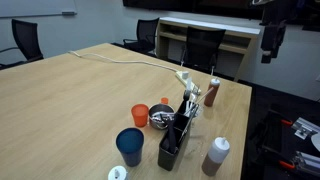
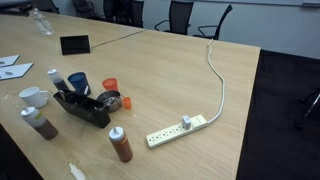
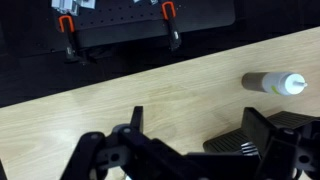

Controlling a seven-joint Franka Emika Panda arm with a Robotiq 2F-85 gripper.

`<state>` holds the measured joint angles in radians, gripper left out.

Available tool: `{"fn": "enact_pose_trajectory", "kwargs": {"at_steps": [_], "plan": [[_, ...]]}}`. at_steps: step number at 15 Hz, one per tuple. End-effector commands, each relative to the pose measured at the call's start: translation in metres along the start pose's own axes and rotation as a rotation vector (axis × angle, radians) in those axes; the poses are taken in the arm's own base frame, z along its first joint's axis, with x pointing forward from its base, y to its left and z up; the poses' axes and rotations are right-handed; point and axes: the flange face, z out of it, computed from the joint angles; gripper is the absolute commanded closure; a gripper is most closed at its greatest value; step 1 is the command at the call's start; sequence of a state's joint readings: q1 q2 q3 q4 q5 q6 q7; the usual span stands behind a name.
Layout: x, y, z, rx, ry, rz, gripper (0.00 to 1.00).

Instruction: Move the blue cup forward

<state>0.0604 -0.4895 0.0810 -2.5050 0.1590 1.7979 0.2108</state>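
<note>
You see one blue cup (image 1: 129, 146), two orange cups (image 1: 140, 116) and three brown bottles (image 1: 216, 155); your gripper (image 3: 192, 120) hangs with jaws wide, holding nothing.

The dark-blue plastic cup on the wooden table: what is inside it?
In an exterior view the dark-blue plastic cup shows only its blue inner wall, and nothing stands out of it. Its near wall covers the bottom, so small contents cannot be excluded.

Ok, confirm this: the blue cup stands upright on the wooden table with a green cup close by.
Wrong colour: close by the blue cup stands an orange cup, not a green one, as both exterior views show. The rest holds: it is upright on the wooden table.
</note>
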Motion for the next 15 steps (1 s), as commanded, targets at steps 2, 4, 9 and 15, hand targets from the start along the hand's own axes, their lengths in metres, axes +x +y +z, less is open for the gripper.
{"fn": "enact_pose_trajectory", "kwargs": {"at_steps": [2,4,9,15], "plan": [[0.0,0.0,0.0,0.0,0.0,0.0,0.0],[0.001,-0.004,-0.001,-0.005,0.009,-0.007,0.0],[0.014,-0.032,-0.004,-0.023,0.087,-0.084,0.0],[0.043,-0.11,0.015,-0.042,0.18,-0.252,0.0]]}}
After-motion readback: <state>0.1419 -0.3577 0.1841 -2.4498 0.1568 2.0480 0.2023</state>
